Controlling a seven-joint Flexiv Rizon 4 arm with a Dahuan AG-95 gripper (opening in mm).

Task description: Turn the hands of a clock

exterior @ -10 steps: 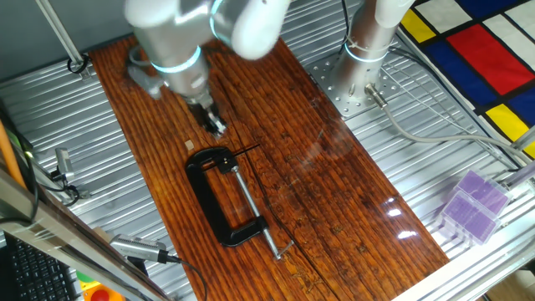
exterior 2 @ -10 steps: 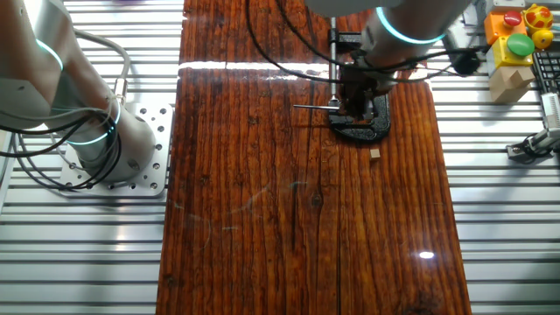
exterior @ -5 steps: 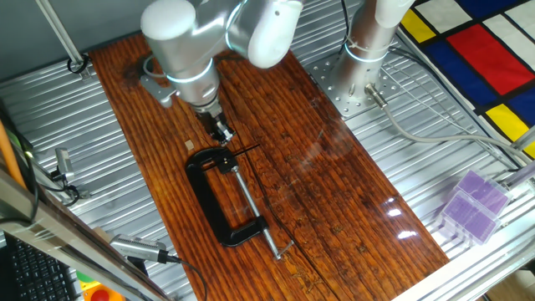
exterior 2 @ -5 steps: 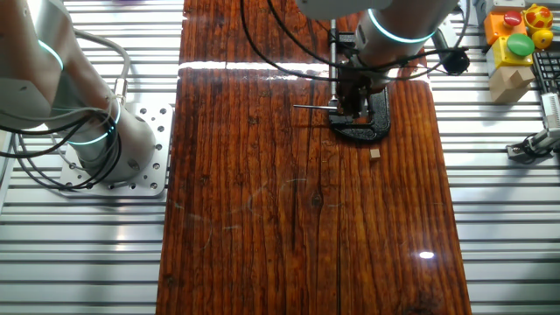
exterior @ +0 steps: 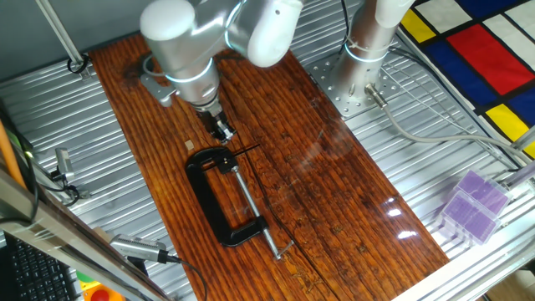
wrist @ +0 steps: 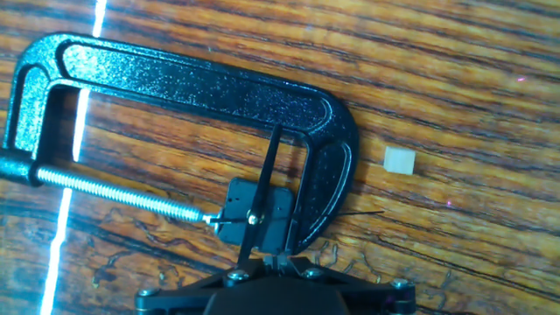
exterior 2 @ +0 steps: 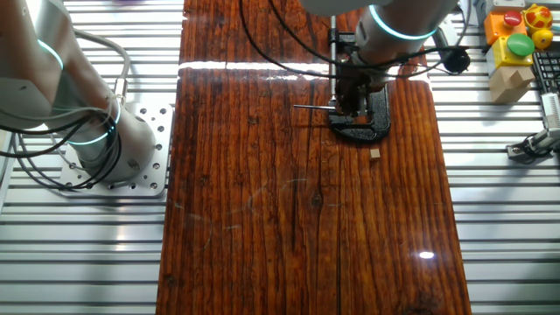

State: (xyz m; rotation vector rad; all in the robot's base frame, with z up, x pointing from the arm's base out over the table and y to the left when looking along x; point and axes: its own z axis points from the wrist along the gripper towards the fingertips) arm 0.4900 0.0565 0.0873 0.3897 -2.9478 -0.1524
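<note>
In the jaw of the black C-clamp (wrist: 175, 83) on the wooden table (exterior: 334, 192), the small clock movement (wrist: 258, 214) sits beneath the gripper (wrist: 276, 260), whose fingers look pinched near a thin hand; a skewed turn could bend it.

- The arm (exterior: 209, 42) reaches in from above and bends down toward the table, its wrist pointing almost straight down.
- The gripper (exterior: 221, 130) hangs low at the end of the wrist; it also shows in the other fixed view (exterior 2: 352, 94).
- In the hand view only the gripper (wrist: 276, 260) base shows along the bottom edge, fingers close together; whether they grip anything cannot be told.
</note>
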